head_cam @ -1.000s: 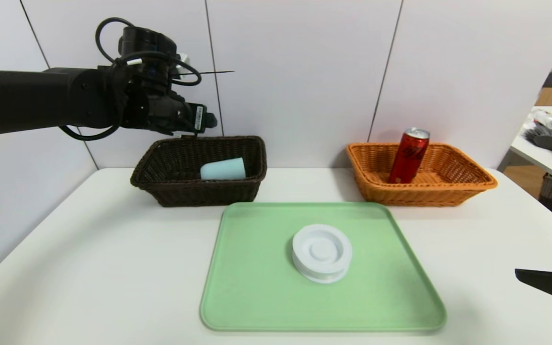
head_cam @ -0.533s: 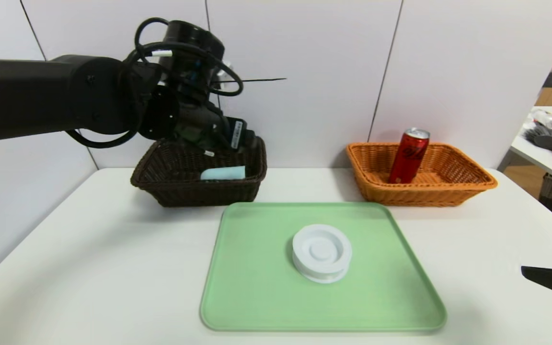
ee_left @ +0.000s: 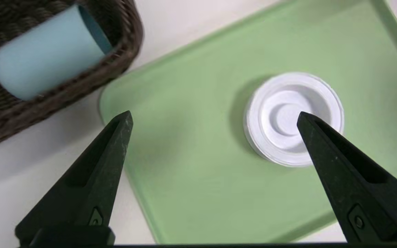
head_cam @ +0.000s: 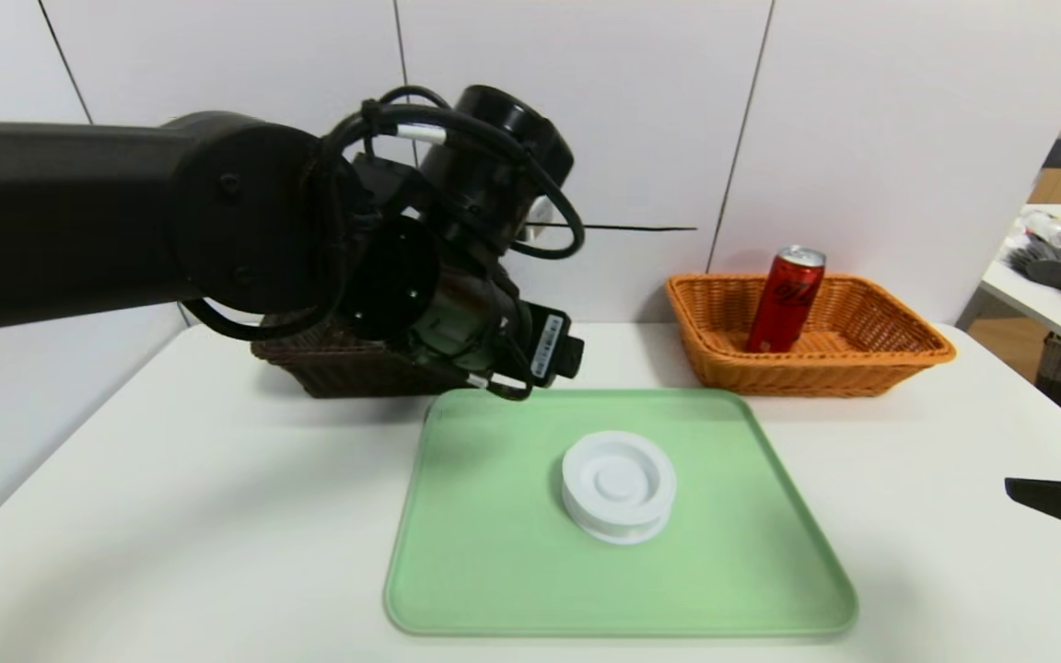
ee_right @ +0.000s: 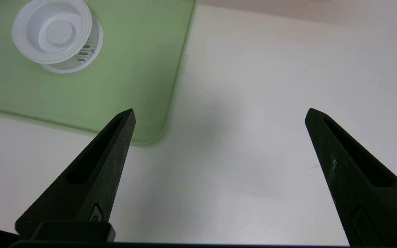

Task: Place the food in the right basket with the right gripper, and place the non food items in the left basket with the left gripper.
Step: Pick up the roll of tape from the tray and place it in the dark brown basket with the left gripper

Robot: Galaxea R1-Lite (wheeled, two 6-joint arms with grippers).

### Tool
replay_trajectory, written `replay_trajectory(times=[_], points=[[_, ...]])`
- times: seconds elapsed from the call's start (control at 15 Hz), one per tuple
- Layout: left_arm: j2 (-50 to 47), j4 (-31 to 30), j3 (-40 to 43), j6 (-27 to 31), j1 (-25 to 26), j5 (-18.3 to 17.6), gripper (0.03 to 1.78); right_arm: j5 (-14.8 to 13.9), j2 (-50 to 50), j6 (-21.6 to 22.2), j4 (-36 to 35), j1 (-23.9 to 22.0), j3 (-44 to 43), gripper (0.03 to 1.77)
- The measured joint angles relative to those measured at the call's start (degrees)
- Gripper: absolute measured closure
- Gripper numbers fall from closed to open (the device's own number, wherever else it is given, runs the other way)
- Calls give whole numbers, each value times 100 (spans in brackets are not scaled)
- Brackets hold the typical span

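The right hand (ee_right: 220, 109) was parked over the counter (head_cam: 171, 516), beyond the tray's right edge, its fingers spread wide and nothing between them. The green tray (head_cam: 494, 571) lay at the middle of the counter, its near edge toward the counter's near edge. On it, a little right of its center, a white spool-like disc (head_cam: 619, 483) lay flat, concentric rings facing up, apart from every edge.

The left hand (ee_left: 215, 113) hung above the tray near its far left corner, open and empty, one finger (ee_left: 336, 162) overlapping the disc in the left wrist view.

Farther back, the dark brown basket (head_cam: 355, 373) stood by the counter's far edge, left of center and partly hidden behind the left arm (head_cam: 245, 212). Inside it a blue-grey cup (ee_left: 47, 55) lay on its side. The orange-tan basket (head_cam: 816, 373) stood toward the counter's far right corner, with a red drinks can (head_cam: 784, 304) leaning in its left part, silver top up.
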Motion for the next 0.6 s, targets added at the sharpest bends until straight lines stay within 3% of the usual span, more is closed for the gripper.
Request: replay_trajectory(times=[0.6], points=[[817, 294, -118, -67, -323, 72, 12, 22, 95, 38, -5, -2, -43, 10]])
